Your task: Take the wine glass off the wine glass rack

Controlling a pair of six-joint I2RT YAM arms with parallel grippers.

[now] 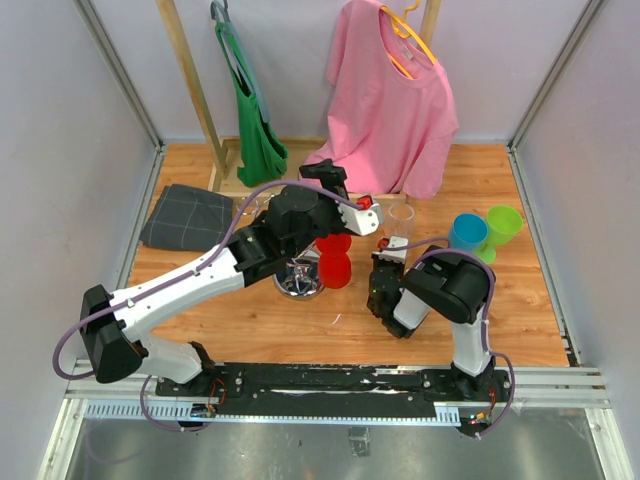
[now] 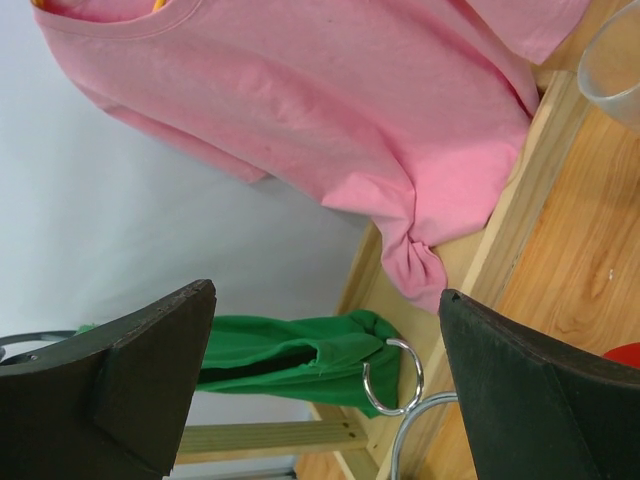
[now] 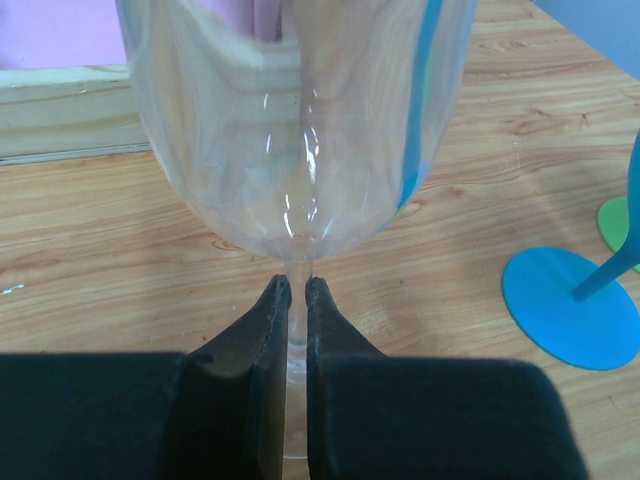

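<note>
My right gripper [image 3: 297, 285] is shut on the thin stem of a clear wine glass [image 3: 300, 120], just under its bowl, and the glass is upright. In the top view this glass [image 1: 400, 215] is to the right of the wine glass rack [image 1: 300, 284], apart from it, with the right gripper [image 1: 390, 247] below it. A red wine glass [image 1: 336, 258] sits at the rack's right side. My left gripper [image 2: 325, 400] is open and empty, and a chrome wire ring of the rack [image 2: 395, 375] shows between its fingers. In the top view the left gripper [image 1: 325, 178] is above the rack and hides its top.
A blue glass [image 1: 467, 232] and a green glass [image 1: 503, 222] stand right of the clear one; the blue base [image 3: 570, 305] is close to my right fingers. A pink shirt [image 1: 390, 95] and a green bag [image 1: 255, 120] hang at the back. A grey cloth [image 1: 187, 217] lies at the left.
</note>
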